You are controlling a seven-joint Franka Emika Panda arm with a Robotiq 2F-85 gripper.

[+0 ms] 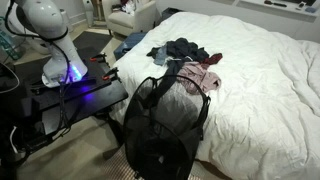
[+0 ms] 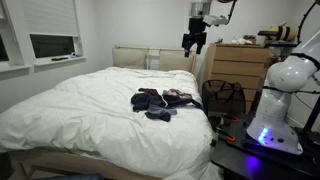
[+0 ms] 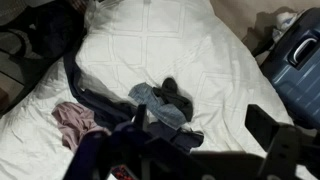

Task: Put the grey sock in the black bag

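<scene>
The black bag (image 1: 160, 125) is a tall mesh bag with strap handles. It stands upright on the floor against the bed's side and shows in both exterior views (image 2: 224, 97). A heap of clothes (image 1: 185, 58) lies on the white bed near it. In the wrist view a dark grey sock-like piece (image 3: 174, 95) lies on blue-grey cloth in that heap. My gripper (image 2: 195, 43) hangs high above the bed, well clear of the clothes. Its fingers are open and empty in the wrist view (image 3: 200, 140).
The white bed (image 2: 80, 110) fills most of the scene. A pink garment (image 3: 72, 118) lies beside the heap. A dark blue suitcase (image 3: 296, 55) stands past the bed's edge. A wooden dresser (image 2: 240, 62) is behind the bag. The robot base (image 1: 55, 55) sits on a black table.
</scene>
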